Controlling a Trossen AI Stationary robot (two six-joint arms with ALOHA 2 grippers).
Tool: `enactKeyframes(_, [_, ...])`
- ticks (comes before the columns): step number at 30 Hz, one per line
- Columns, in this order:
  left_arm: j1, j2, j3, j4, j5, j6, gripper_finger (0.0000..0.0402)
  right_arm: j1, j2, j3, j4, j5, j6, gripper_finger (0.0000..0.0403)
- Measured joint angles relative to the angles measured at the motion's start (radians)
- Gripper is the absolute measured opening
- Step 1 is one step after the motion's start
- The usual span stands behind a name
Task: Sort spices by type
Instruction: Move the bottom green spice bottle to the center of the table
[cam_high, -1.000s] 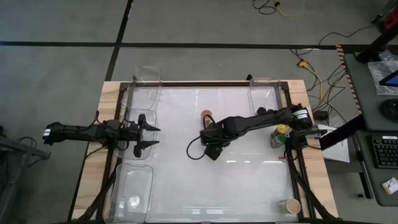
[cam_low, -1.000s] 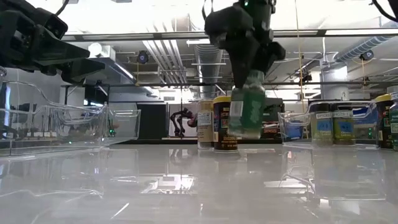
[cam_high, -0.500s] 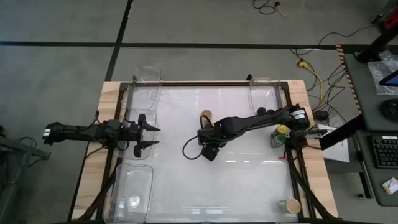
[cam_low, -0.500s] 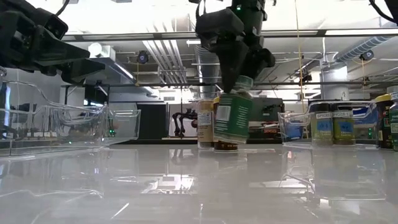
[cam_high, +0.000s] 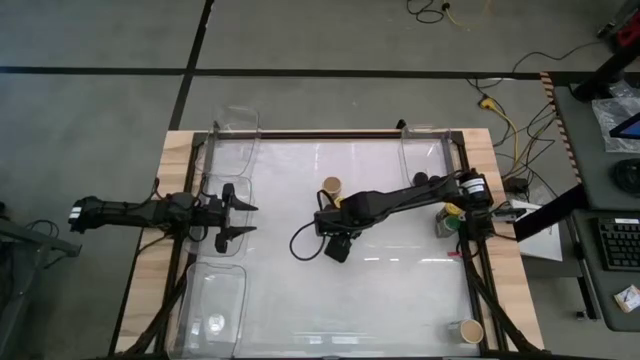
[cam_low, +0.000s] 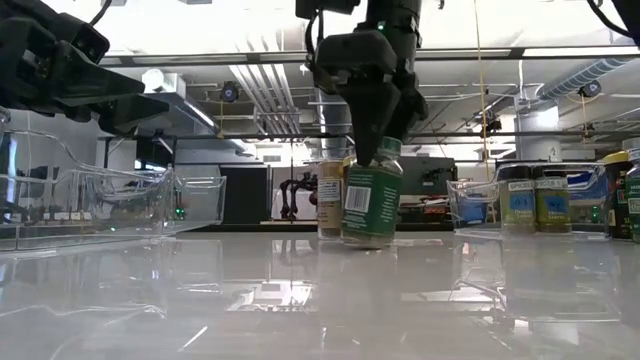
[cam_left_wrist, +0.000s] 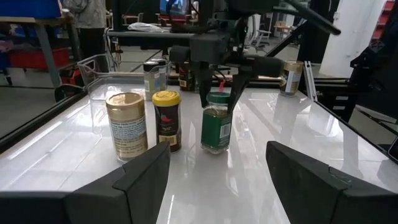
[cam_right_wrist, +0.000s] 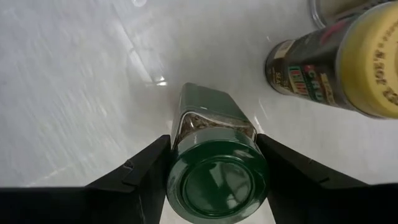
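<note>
- I am clamping my right jaws (cam_low: 383, 150) on the green-lidded spice jar (cam_low: 371, 196), one finger on each side just below its lid, near the centre of the low view.
- The jar is sitting slightly tilted, its base at the white surface (cam_high: 400, 290); I cannot tell whether the base is resting flat.
- In the high view, my right arm is reaching from the right edge toward the centre of the frame, and its wrist is covering the jar.
- A yellow-lidded jar (cam_left_wrist: 166, 120) is standing just beside the green-lidded one, with a tan-lidded jar (cam_left_wrist: 126, 125) to its left in the left wrist view; the three are forming a short row.
- More jars (cam_low: 533, 198) are standing inside a clear bin (cam_low: 478, 205) at the right of the low view.
- My left jaws (cam_high: 240, 220) are hanging apart and holding nothing, at the left edge of the surface in the high view, over the middle one of three clear bins (cam_high: 232, 125).
</note>
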Motion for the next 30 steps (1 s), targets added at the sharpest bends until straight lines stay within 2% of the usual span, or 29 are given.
enactKeyframes(13, [0.000, 0.000, 0.000, 0.000, 0.000, 0.000, 0.0251, 0.000, 0.007, 0.000, 0.000, -0.001, -0.006, 0.0269])
enactKeyframes(18, [0.000, 0.000, 0.000, 0.000, 0.000, 0.000, 0.0251, 0.006, -0.042, 0.008, 0.003, 0.013, -0.015, 0.0286])
enactKeyframes(21, [0.000, 0.000, 0.000, 0.000, 0.000, 0.000, 0.0251, 0.022, -0.096, 0.012, 0.001, 0.075, -0.037, 0.0290])
enactKeyframes(25, [0.000, 0.000, 0.000, 0.000, 0.000, 0.000, 0.0251, 0.066, -0.182, -0.016, -0.022, 0.214, -0.071, 0.0286])
enactKeyframes(30, [0.000, 0.000, 0.000, 0.000, 0.000, 0.000, 0.0251, 0.144, -0.283, -0.139, -0.056, 0.362, -0.021, 0.0270])
